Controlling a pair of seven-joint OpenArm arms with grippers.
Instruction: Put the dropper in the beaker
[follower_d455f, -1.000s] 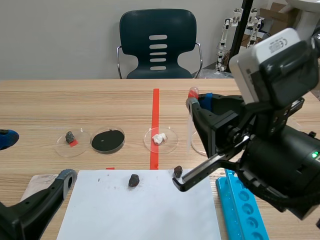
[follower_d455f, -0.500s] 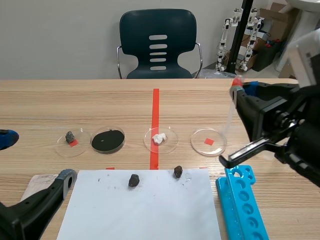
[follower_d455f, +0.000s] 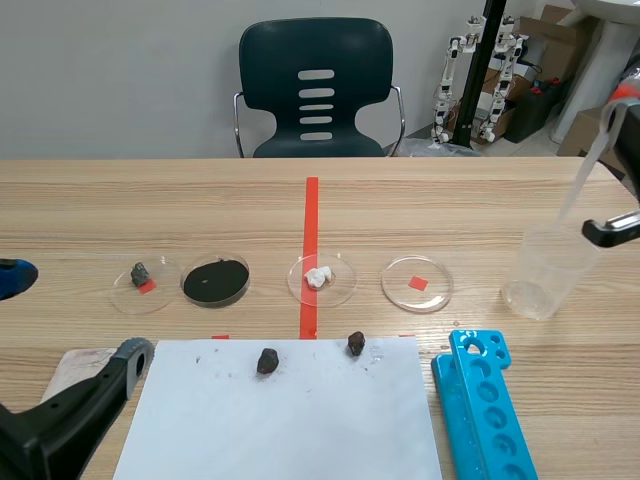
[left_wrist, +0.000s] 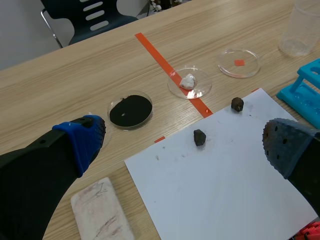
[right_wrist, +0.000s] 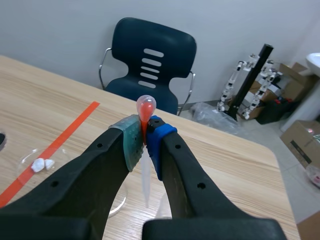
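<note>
Two arms are in view, and only the right one holds anything. Your right jaws are closed on the dropper (right_wrist: 145, 107), with the pads (right_wrist: 131, 142) clamped just under its red bulb. In the right wrist view the bulb stands above the pads and the clear tube runs down between the fingers.

In the scene view the dropper's (follower_d455f: 592, 160) long axis is tilted. The bulb is high, at the right edge, and the tip points down and toward the middle of the desk (follower_d455f: 200, 210). The tip hangs just above the rim of the clear beaker (follower_d455f: 545, 272); you cannot confirm that it has entered. The beaker stands upright on the desk, beyond the blue rack (follower_d455f: 485, 410).

Your left jaws are open and hold nothing. They are held well above the desk, to the left of the white sheet of paper (left_wrist: 220, 175), beside a pale block (left_wrist: 100, 212).

Two dark stones, (follower_d455f: 267, 361) and (follower_d455f: 356, 344), lie on the sheet. Four clear dishes stand in a row beyond it: one holds a grey stone (follower_d455f: 140, 272), one black powder (follower_d455f: 215, 282), one white lumps (follower_d455f: 318, 277), and one a red square (follower_d455f: 417, 283). None touches the beaker.
</note>
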